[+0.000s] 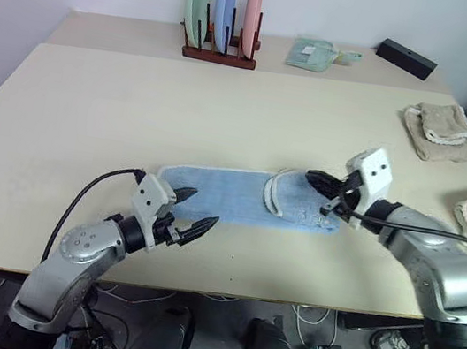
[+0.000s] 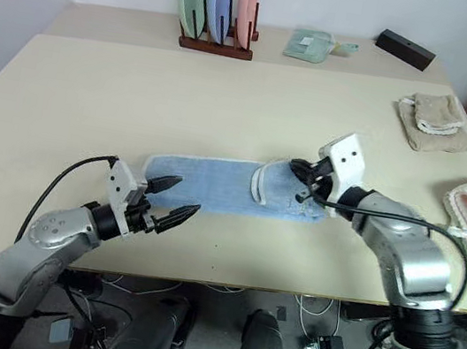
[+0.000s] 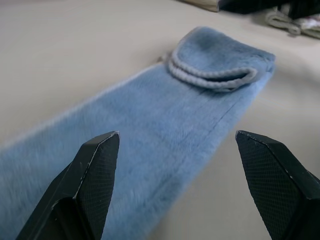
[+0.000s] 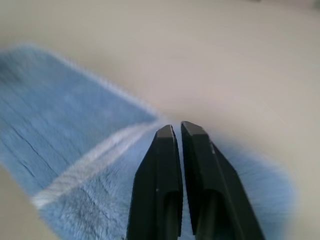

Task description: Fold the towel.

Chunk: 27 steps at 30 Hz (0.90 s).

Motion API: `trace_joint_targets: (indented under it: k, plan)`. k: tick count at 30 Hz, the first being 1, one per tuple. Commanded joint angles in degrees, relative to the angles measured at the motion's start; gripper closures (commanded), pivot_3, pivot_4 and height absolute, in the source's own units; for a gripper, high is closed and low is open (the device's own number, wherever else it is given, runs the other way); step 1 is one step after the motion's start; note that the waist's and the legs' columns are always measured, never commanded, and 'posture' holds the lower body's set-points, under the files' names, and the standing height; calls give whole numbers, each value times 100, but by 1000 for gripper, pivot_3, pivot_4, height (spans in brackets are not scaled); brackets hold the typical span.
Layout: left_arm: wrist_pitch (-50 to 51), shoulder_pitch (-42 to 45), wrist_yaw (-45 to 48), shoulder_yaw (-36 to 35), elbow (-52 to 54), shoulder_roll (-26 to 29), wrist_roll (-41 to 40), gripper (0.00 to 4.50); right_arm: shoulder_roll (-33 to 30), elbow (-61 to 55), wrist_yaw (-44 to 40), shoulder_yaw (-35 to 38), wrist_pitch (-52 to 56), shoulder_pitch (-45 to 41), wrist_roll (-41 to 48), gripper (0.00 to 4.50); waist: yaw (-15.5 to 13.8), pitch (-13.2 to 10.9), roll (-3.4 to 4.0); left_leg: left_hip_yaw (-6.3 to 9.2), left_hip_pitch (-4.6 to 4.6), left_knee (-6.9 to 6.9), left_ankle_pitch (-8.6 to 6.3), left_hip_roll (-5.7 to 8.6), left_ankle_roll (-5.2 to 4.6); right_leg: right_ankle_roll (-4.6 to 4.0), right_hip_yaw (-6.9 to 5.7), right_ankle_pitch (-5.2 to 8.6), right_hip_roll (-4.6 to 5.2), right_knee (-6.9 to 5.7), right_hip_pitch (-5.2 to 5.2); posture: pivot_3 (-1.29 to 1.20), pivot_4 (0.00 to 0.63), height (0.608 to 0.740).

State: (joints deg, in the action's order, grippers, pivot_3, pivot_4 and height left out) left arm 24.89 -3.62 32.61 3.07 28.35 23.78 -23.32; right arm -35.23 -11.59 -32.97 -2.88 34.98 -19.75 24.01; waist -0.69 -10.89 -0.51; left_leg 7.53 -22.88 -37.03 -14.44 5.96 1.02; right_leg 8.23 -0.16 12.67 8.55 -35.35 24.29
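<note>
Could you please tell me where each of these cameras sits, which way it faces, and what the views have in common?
Left eye and right eye views: on the head, facing forward and down over the beige table; both arms, the open left gripper and the shut right gripper show.
Left wrist view: on the left wrist, facing along the long light blue terry towel; its two spread black fingers show.
Right wrist view: on the right wrist, facing down at the towel's whitish trim; its closed fingers show.
Shared: every view shows the towel on the table.

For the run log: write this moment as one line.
towel: long strip, right end folded over | left gripper: open | right gripper: shut
</note>
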Motion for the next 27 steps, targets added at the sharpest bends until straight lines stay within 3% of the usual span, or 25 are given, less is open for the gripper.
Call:
trace_joint_targets:
  k: [1, 6, 10, 11, 13, 14, 20, 27]
  plan:
    - [109, -263, -325, -193, 418, -136, -129, 686, 280, 423, -42, -319, -567, -49, -475, 4471, 0, 0, 0, 0, 0, 0, 0, 1, 0, 0, 1, 0, 0, 0, 1, 0, 150, 737]
    - [337, -1052, -810, -425, 962, -320, -259, 686, 453, 943, -109, -869, -1108, 302, -1178, 4471, 10, 5, 1, 1, 2, 3, 0, 1, 1, -1, 1, 0, 0, 1, 0, 0, 150, 737]
    - [779, -1557, -1339, -734, 1347, -591, -598, 686, 626, 840, -124, -437, -1139, 71, -955, 4471, 3, 7, -3, 2, 25, 2, -1, -3, 3, -17, 2, 9, -2, 0, -26, 0, 150, 737]
    - [942, -1659, -1486, -839, 1436, -674, -745, 686, 653, 772, -199, -291, -1102, -23, -806, 4236, 4, 6, -4, 1, 36, 3, -1, -3, 3, -20, 2, 11, -1, 1, -36, 0, 150, 737]
    - [1216, -1790, -1732, -1096, 1547, -861, -1176, 170, 615, 591, -434, -142, -1079, -158, -618, 3633, 5, 3, -1, 2, 37, 4, -2, -4, 3, -20, 2, 12, -3, 1, -36, 0, 150, 737]
    - [1395, -1838, -1880, -1250, 1587, -965, -1494, 0, 566, 499, -555, -118, -1114, -240, -587, 3143, 3, 3, -1, 3, 37, 5, -1, -4, 3, -19, 2, 12, -2, 0, -37, 0, 150, 737]
    - [2402, -1504, -3248, -1920, 1247, -1508, -3041, 0, 357, 113, -1139, -283, -1317, -523, -660, 73, -13, 5, -4, 7, 37, 4, -1, -2, 3, -12, 0, 11, -1, 2, -40, 0, 150, 737]
    - [2751, -119, -4969, -2165, 292, -2020, -4395, 0, 472, -337, -1222, -370, -1243, -435, -630, 73, -24, 7, -4, 16, 46, -1, -1, 1, 4, -1, -6, 4, -1, 1, -54, 0, 150, 737]
